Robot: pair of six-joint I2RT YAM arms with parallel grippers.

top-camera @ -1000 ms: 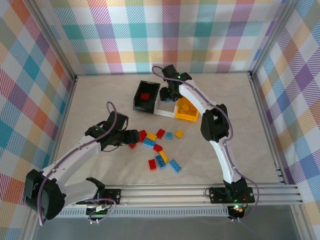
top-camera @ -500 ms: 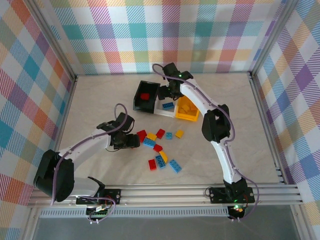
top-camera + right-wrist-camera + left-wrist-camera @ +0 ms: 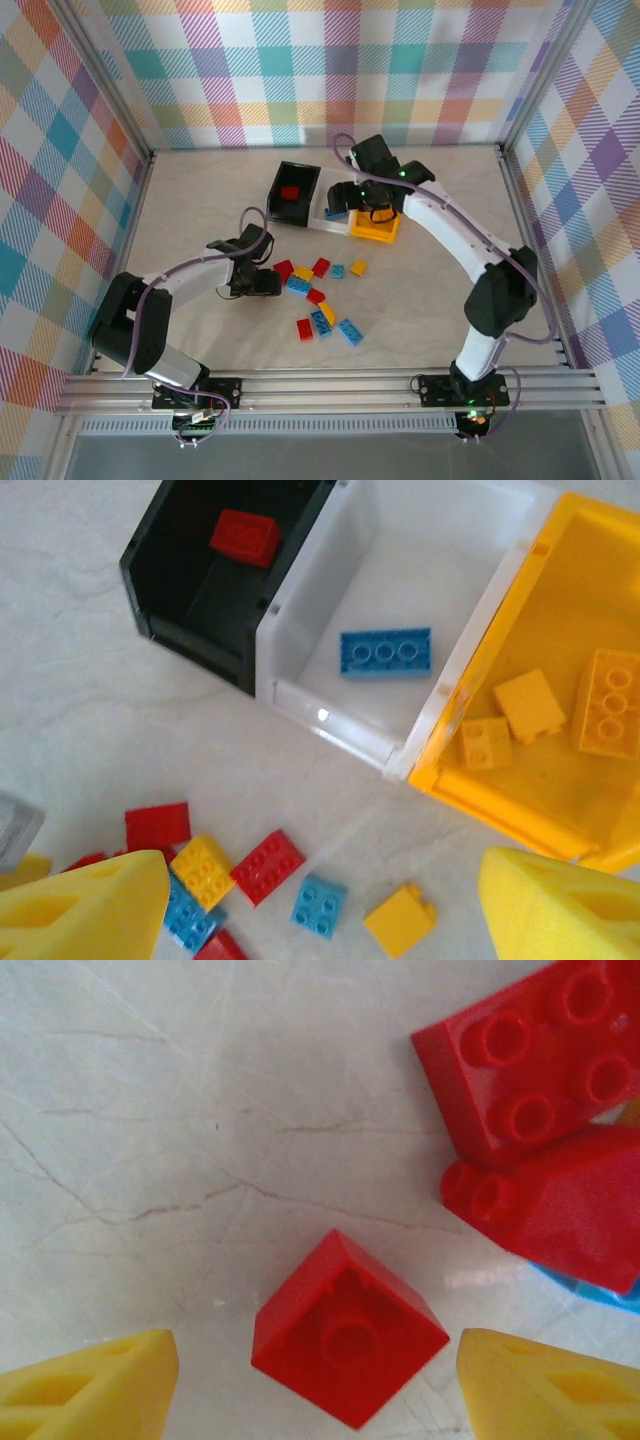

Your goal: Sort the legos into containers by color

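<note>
L arm: from its base at the near rail, your arm goes out left to a folded elbow. The forearm then reaches right across the table point(image 3: 200, 220), wrist pitched down. Left gripper point(image 3: 265, 285) sits low at the left end of the loose legos point(image 3: 322, 295).
Wrist cam: jaws apart, yellow fingers point(image 3: 90, 1390) either side of one red brick point(image 3: 348, 1328). The brick lies underside up on the table, turned cornerwise. There is a gap on both sides and no contact. Two more red bricks point(image 3: 530, 1070) lie just beyond, touching each other.

R arm: upper link rises from the right base to a high elbow. The forearm sweeps out and left to mid-table, wrist bent down. Right gripper point(image 3: 367, 208) hangs over the joined bins.
Wrist cam: jaws wide, nothing between them.

Bins, L to R in that view:
- Black bin point(image 3: 195, 645): one red brick inside.
- White bin point(image 3: 335, 720): one blue brick point(image 3: 386, 651).
- Yellow bin point(image 3: 500, 815): several yellow-orange bricks point(image 3: 527, 705).

Red, blue and yellow pcs are loose on the table near the bins' front.
</note>
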